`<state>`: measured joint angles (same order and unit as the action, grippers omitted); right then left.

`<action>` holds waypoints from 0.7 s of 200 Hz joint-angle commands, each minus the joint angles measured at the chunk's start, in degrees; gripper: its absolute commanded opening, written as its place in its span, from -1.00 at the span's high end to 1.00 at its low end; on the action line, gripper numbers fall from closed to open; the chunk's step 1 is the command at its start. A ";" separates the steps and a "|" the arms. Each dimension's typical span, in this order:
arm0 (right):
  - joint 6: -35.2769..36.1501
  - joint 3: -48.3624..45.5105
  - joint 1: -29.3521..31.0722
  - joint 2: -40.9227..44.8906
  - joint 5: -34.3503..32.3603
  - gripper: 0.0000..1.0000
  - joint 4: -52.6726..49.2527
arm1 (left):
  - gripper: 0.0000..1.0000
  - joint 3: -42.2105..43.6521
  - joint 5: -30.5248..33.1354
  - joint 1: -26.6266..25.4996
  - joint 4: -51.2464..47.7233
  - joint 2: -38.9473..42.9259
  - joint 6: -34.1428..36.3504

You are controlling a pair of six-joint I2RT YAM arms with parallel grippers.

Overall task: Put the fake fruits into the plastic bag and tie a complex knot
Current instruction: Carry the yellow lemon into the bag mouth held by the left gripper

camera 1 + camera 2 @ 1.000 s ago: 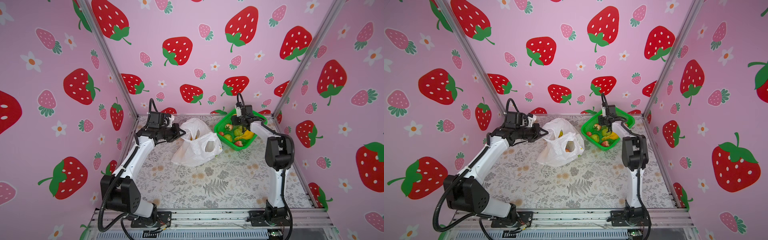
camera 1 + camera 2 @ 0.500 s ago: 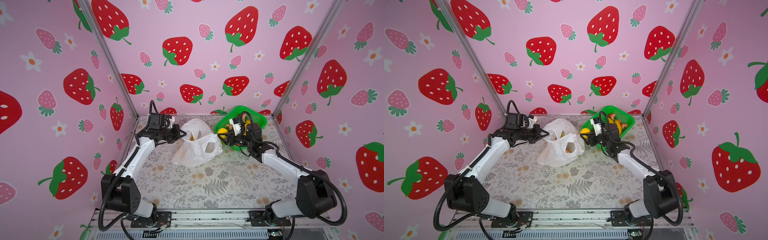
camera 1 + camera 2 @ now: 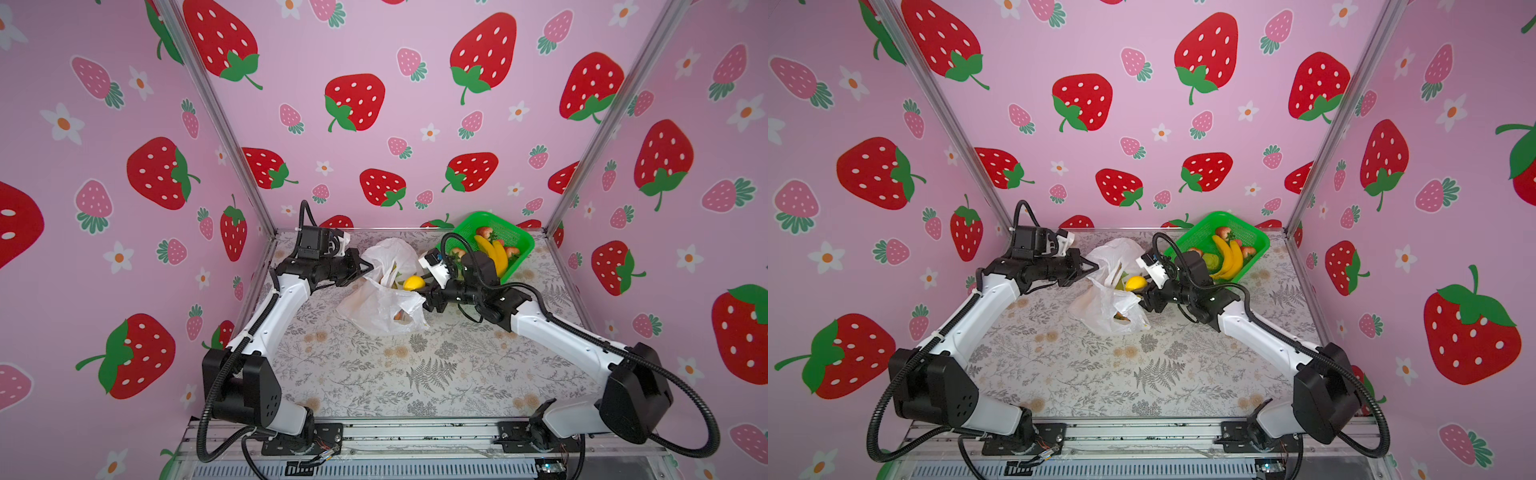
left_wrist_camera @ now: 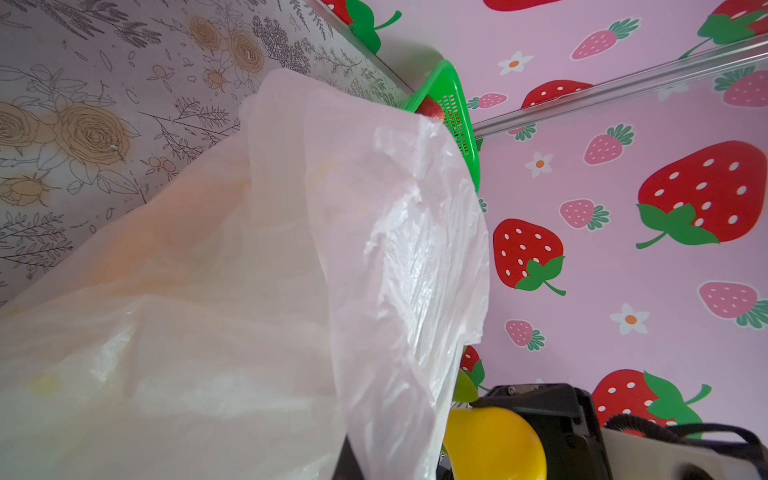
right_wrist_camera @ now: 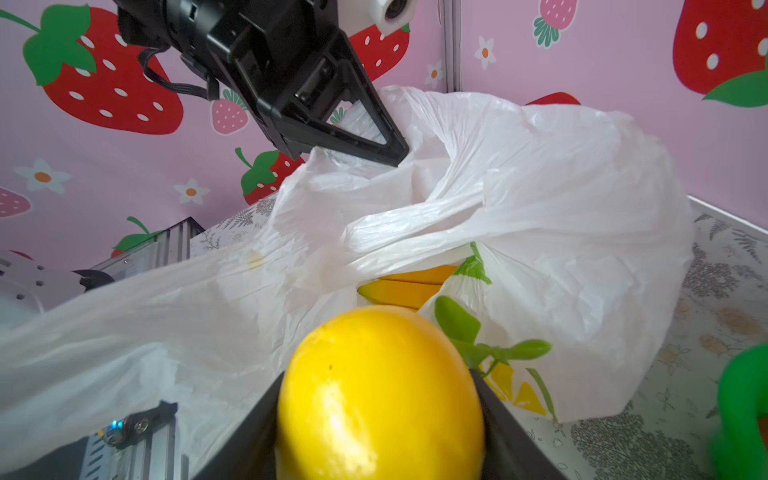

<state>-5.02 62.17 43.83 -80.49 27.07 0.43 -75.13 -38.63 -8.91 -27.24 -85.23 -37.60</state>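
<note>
Your right claw (image 5: 380, 415) grips the lemon (image 5: 380, 390) btwn its jaws — frame center in both top views, right over the plastic bag (image 3: 384, 303) mouth. Left claw (image 3: 365, 266) is clenched on the bag's rim, upper left of the lemon.

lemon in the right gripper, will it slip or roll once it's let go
Likely slippery: the lemon has a glossy skin, held between the right gripper's two flat fingers. Rounded, so it would probably roll, though the crumpled plastic bag should stop it.
</note>
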 commanded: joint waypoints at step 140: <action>-5.65 -2.15 6.33 -2.52 9.51 0.35 10.57 | 1.00 0.07 -1.28 -0.24 0.35 0.99 -0.19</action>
<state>-5.13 63.09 50.52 -81.30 28.95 3.97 -75.13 -38.65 -8.99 -27.24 -85.23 -37.60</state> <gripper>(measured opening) 0.605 0.049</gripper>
